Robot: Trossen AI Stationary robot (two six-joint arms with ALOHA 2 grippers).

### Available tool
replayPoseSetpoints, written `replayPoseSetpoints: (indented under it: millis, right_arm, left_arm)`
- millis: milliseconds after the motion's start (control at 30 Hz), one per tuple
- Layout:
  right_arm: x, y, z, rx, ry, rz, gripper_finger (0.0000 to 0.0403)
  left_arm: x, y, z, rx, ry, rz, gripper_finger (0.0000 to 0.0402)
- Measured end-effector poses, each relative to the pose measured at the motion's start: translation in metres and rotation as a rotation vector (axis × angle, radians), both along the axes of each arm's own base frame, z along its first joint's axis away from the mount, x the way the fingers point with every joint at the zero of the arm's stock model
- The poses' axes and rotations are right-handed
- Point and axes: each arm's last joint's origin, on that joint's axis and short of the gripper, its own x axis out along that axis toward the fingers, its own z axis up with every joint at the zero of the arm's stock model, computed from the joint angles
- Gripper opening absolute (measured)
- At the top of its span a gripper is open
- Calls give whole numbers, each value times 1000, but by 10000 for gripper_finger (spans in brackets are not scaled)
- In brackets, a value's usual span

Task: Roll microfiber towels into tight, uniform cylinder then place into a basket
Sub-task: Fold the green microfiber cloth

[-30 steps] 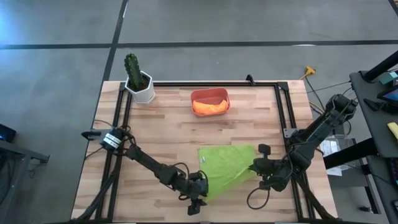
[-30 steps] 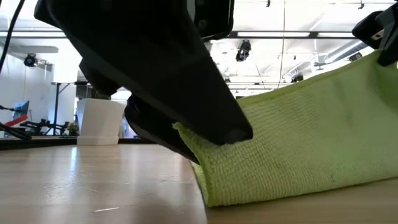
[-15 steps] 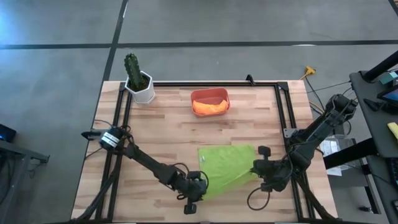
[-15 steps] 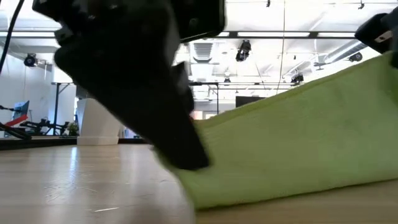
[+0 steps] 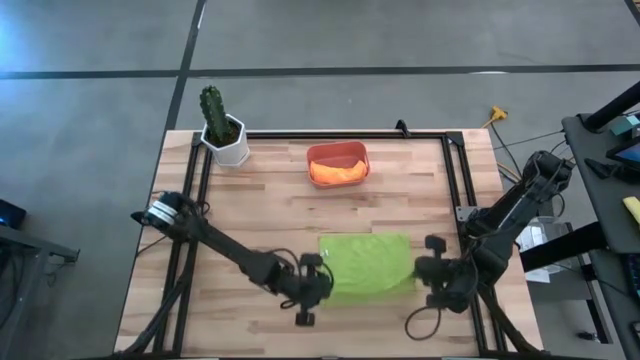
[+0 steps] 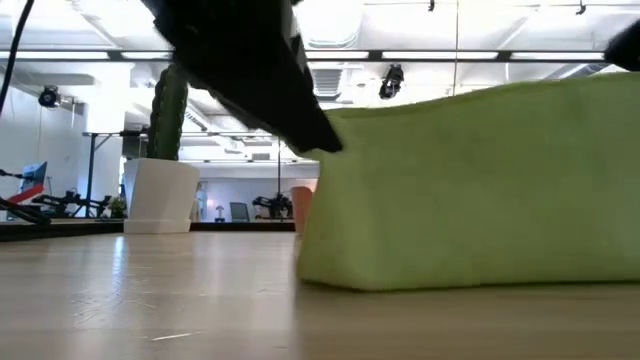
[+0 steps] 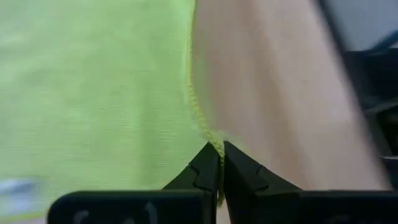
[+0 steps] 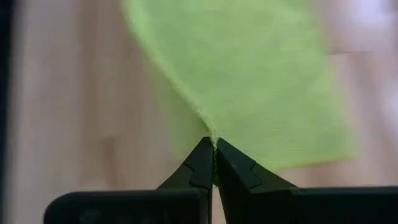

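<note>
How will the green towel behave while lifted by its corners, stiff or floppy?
Likely floppy: the green towel hangs as a sheet between the left gripper and right gripper, its lower fold resting on the table. Probably light, since thin pinches at its edge hold it up. It could slip from those.

The lime green towel [image 5: 366, 263] is one flat, bright yellow-green with a fine woven texture and a stitched hem of the same shade, set against a table [image 5: 260, 215] of pale wood planks in light tan strips, framed by black rails. The basket [image 5: 338, 163] is salmon-red, and the cloth [image 5: 337, 172] inside it is bright orange, a little yellower than the tub around it. The cactus [image 5: 212, 106] is dark green in a plain white pot [image 5: 230, 146], both arms and their fingers are matte black, and the floor [image 5: 90, 90] is grey, crossed by dark lines.
</note>
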Motion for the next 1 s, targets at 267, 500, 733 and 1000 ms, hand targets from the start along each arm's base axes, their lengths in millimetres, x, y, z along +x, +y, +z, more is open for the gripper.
replayPoseSetpoints:
  millis: [267,500,733,1000]
  right_arm:
    - [-10,-24,8,-218,66,-187,9]
    - [-8,-34,-7,-247,89,-224,9]
    - [-1,-50,-17,-284,126,-286,9]
    - [7,-68,-23,-349,162,-304,9]
  left_arm:
    - [4,46,7,149,61,45,0]
    - [8,77,-3,198,114,82,0]
    - [10,88,-4,232,121,56,0]
    - [8,96,-1,239,160,71,0]
